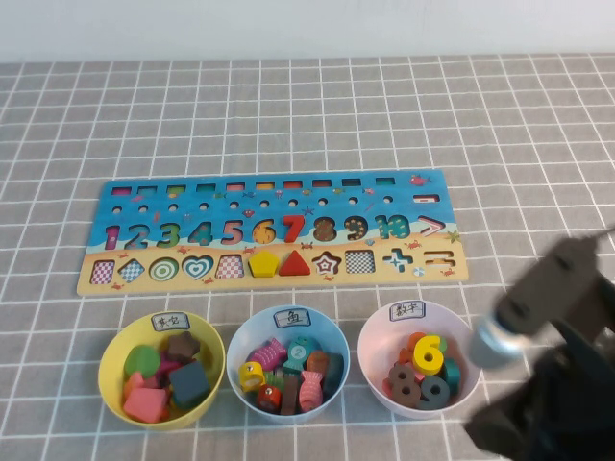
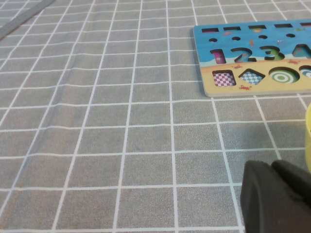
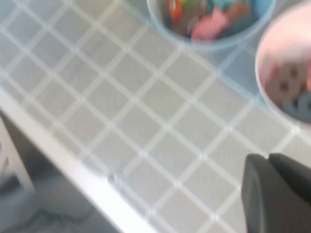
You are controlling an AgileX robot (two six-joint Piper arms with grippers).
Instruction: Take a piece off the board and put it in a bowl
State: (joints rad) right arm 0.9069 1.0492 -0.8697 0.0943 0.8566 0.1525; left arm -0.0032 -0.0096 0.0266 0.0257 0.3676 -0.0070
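Observation:
The board (image 1: 192, 279) lies across the middle of the table, with number pieces and shape pieces in its slots; its end also shows in the left wrist view (image 2: 228, 87). The light blue bowl (image 1: 239, 348) stands in front of it, full of coloured pieces, and shows in the right wrist view (image 3: 209, 44). I cannot pick out the tiny dark piece in any view. My right gripper (image 3: 268, 159) is shut and empty, low over the table's front edge near the pink bowl. My left gripper (image 2: 273, 166) is shut and empty, over bare cloth left of the board.
A yellow bowl (image 1: 111, 357) with shape blocks stands left of the blue one, and a pale pink bowl (image 1: 375, 336) with number pieces right of it. My right arm (image 1: 543, 307) rises at the front right. The table's front edge (image 3: 73, 165) is close to the right gripper.

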